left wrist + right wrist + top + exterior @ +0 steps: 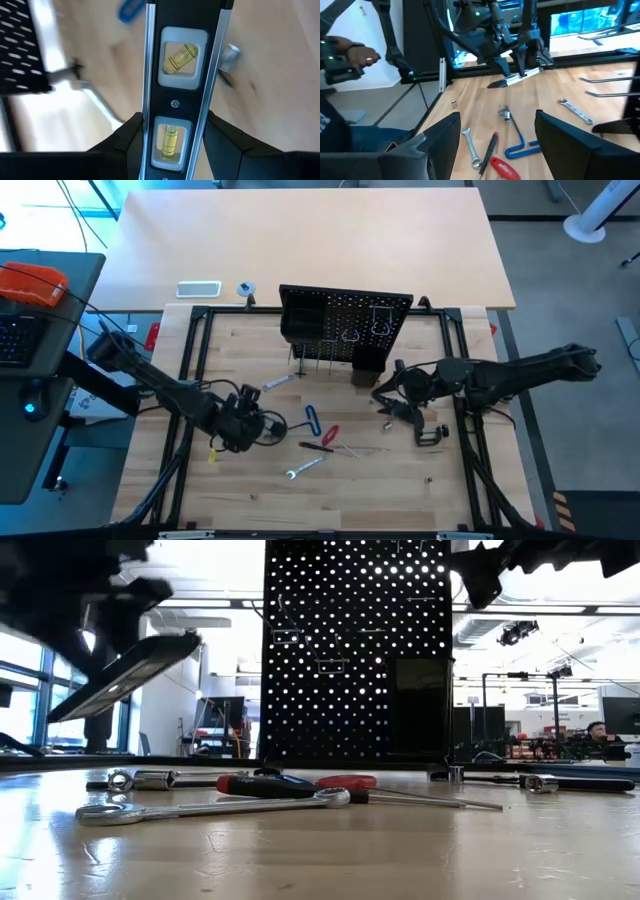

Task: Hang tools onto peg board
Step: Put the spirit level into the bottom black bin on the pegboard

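My left gripper (243,423) is shut on a small black level with silver edges and yellow vials (182,75), which also shows tilted in the low view (125,675). The peg board (345,320) stands upright at the table's far middle. On the table lie a blue T hex key (312,420), a red-handled screwdriver (330,433), two silver wrenches (305,468) (277,382) and a black C-clamp (432,435). My right gripper (497,125) hovers open over the table's right part, with nothing between its fingers. My left gripper pinches the level by its two long silver edges (146,131) between its two fingers (125,137). The fingers slant down from the table's left, and the level runs out ahead between them, past their tips. The level is lifted clear of the table and tilted.
Loose tools lie scattered over the table's middle between the two arms. Hooks and small black bins sit on the peg board's front. Beyond the table's near edge a person's hand (350,55) holds a device. A black frame rail (190,360) borders the work surface.
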Controlling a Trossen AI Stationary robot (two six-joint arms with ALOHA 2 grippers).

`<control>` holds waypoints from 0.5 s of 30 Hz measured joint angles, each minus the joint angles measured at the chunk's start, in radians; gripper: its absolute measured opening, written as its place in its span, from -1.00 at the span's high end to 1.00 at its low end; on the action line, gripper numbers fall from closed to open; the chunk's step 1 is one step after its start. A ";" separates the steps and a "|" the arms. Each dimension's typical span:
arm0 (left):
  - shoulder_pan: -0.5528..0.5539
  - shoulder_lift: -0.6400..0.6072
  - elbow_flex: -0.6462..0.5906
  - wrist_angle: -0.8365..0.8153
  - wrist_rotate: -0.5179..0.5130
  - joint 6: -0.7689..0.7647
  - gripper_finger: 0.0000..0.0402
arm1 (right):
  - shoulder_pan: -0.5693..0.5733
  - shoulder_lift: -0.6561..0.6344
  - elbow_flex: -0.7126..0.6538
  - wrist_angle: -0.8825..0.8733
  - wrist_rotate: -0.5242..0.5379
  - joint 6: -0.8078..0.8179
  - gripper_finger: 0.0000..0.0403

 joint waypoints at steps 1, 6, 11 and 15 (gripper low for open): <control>0.003 -0.003 0.010 0.002 -0.023 0.007 0.23 | 0.000 -0.014 0.000 -0.019 0.016 0.000 -0.24; 0.030 -0.006 0.057 0.024 -0.131 0.063 0.23 | 0.000 -0.082 0.000 -0.080 0.050 0.006 -0.24; 0.055 -0.006 0.091 0.084 -0.195 0.138 0.23 | 0.001 -0.132 0.000 -0.116 0.050 0.006 -0.24; 0.067 -0.006 0.122 0.126 -0.230 0.183 0.23 | 0.001 -0.158 0.000 -0.158 0.054 0.007 -0.24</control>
